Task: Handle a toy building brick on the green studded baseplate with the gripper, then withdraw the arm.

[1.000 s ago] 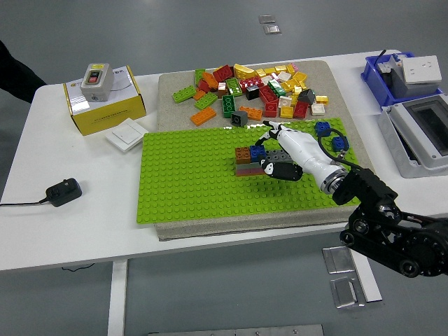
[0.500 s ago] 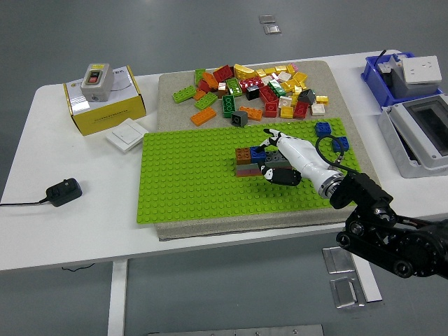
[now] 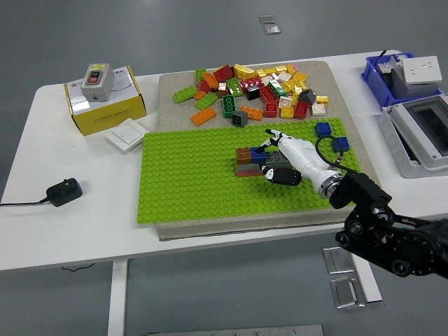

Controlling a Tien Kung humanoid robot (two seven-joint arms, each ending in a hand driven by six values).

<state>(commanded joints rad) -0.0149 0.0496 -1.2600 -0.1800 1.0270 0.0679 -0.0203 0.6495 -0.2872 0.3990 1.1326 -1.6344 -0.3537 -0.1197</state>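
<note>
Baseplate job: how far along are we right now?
Done: a small brick stack already sits on the green baseplate. In hand: the right hand is over the plate with fingertips at the blue brick in the middle of the stack's top row. Left: letting go of that brick and pulling the arm back off the table.

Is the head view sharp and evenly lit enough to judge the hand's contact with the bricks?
Head view: even, soft lighting, only faint shadows; green baseplate studs and loose brick pile are crisp. The right hand is in focus, but its white shell and dark fingers cover part of the stack, so contact is hard to judge.
</note>
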